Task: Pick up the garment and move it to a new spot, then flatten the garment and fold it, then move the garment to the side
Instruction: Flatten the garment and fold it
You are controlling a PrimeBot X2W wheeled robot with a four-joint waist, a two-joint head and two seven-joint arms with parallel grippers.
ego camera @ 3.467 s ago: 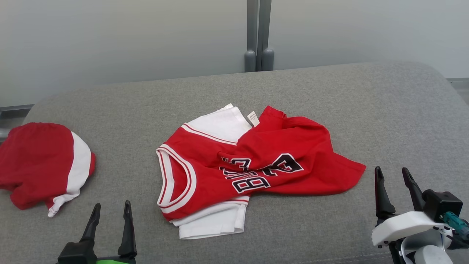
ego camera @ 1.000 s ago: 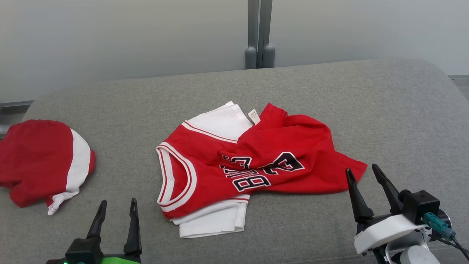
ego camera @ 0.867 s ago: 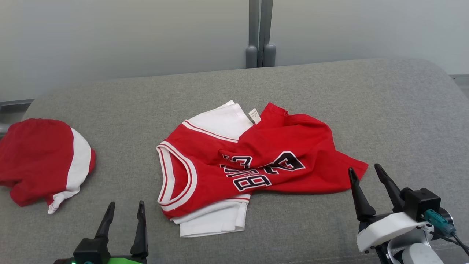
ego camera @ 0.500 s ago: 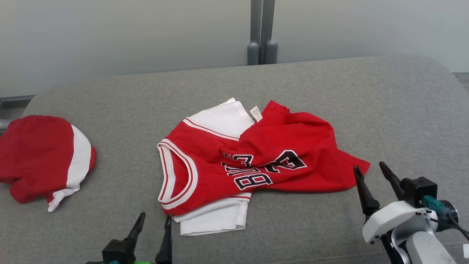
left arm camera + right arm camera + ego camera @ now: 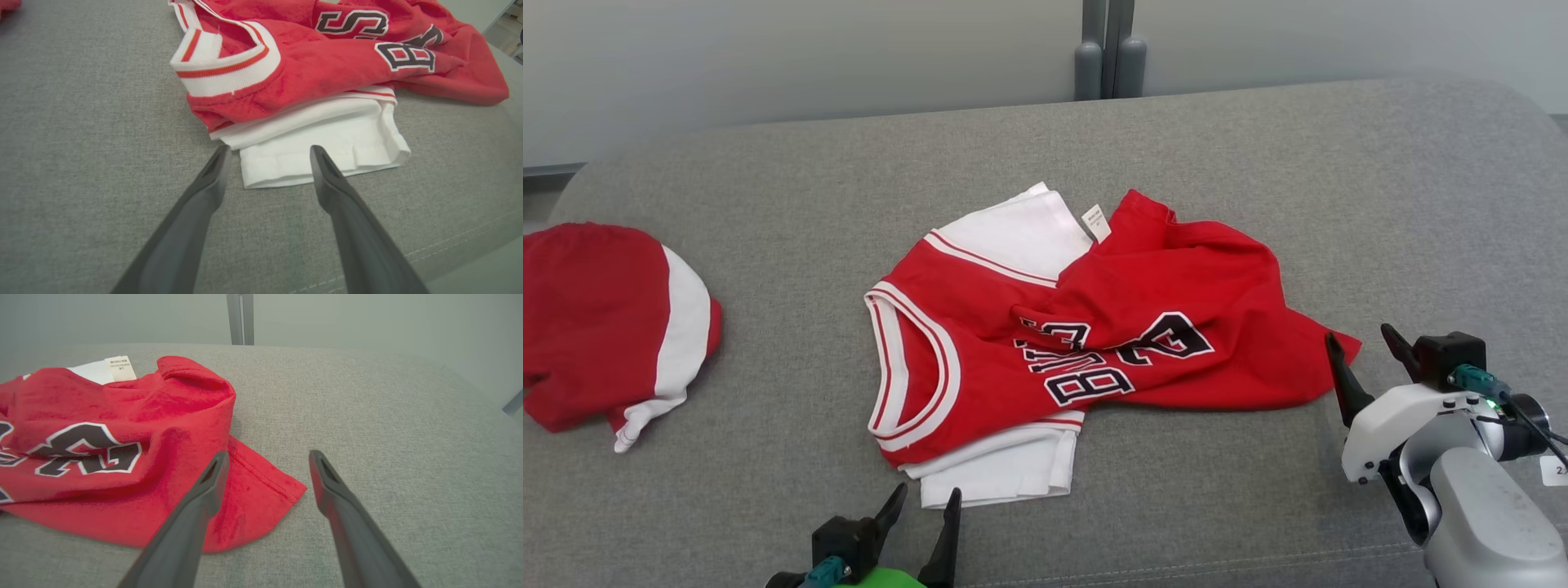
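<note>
Two-handed, jaws wide and empty, slide the left gripper (image 5: 269, 149) onto the white sleeve (image 5: 347, 139) and the right gripper (image 5: 269, 454) onto the red hem corner (image 5: 278, 486) of the garment (image 5: 1094, 327) crumpled on the cushion (image 5: 1258, 163), pinching every layer.

Head view: high, forward-down, whole jersey (image 5: 1143, 278) framed. Wrist views: low, close, along left fingers (image 5: 204, 192) and right fingers (image 5: 202, 494), jersey edges just ahead. Jersey shared by all.

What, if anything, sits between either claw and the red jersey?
Nothing visible does. The open left claw has its tips at the white sleeve of the jersey, and the open right claw is at the red hem corner, above bare grey cushion.
</note>
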